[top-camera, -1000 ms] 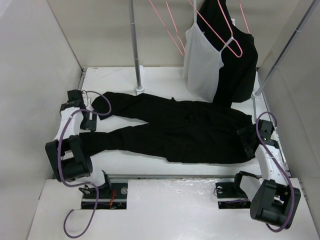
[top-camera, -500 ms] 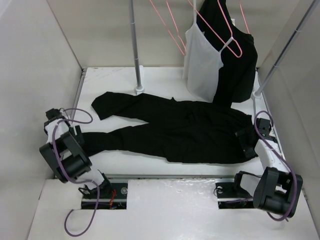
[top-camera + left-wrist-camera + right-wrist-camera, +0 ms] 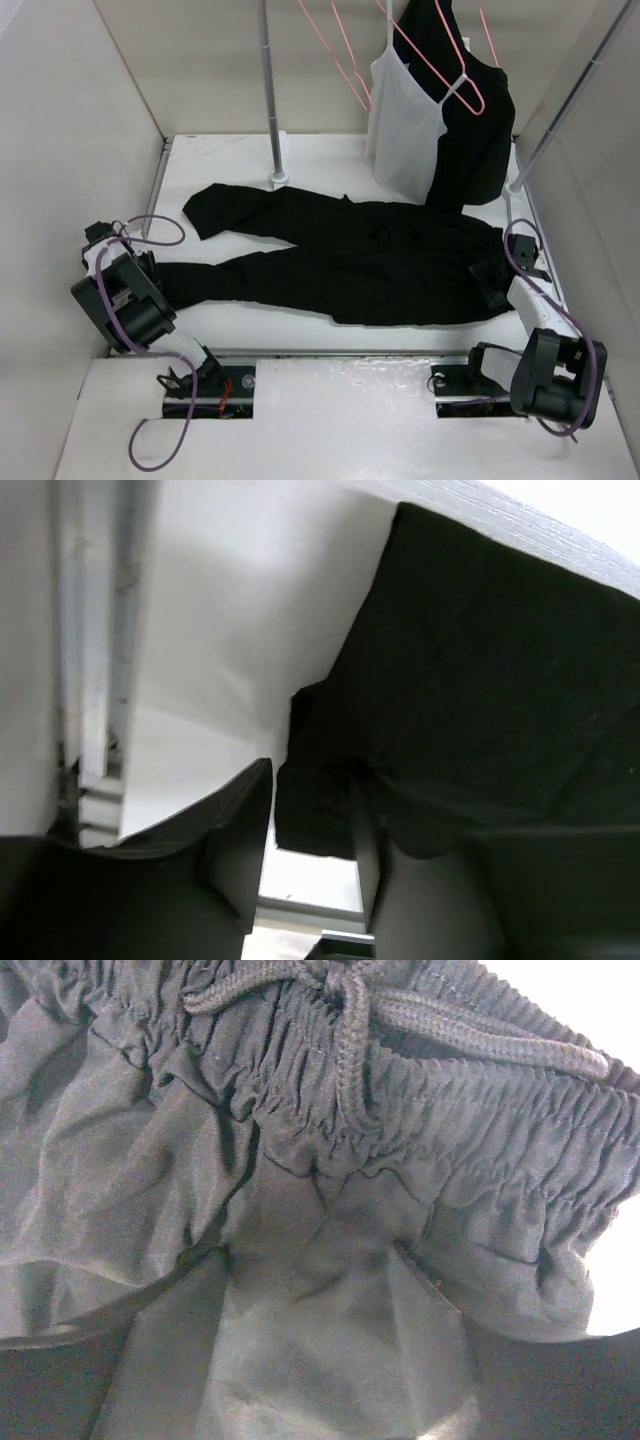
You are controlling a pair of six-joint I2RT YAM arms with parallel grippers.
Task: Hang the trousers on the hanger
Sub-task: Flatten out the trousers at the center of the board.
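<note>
Both arms are low at the trousers (image 3: 370, 265), which lie flat on the table (image 3: 230, 150), waistband to the right and legs to the left. I see the left gripper (image 3: 308, 785) straddling the near leg's cuff (image 3: 320, 825) and the right gripper (image 3: 497, 283) against the waistband (image 3: 400, 1070). Neither has actually clamped yet. A bare pink hanger (image 3: 344, 78) hangs at the back.

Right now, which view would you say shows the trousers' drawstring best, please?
Right wrist: the drawstring knot and gathered waistband fill it. Top view shows the trousers whole, drawstring too small; left wrist shows only a leg end.
</note>
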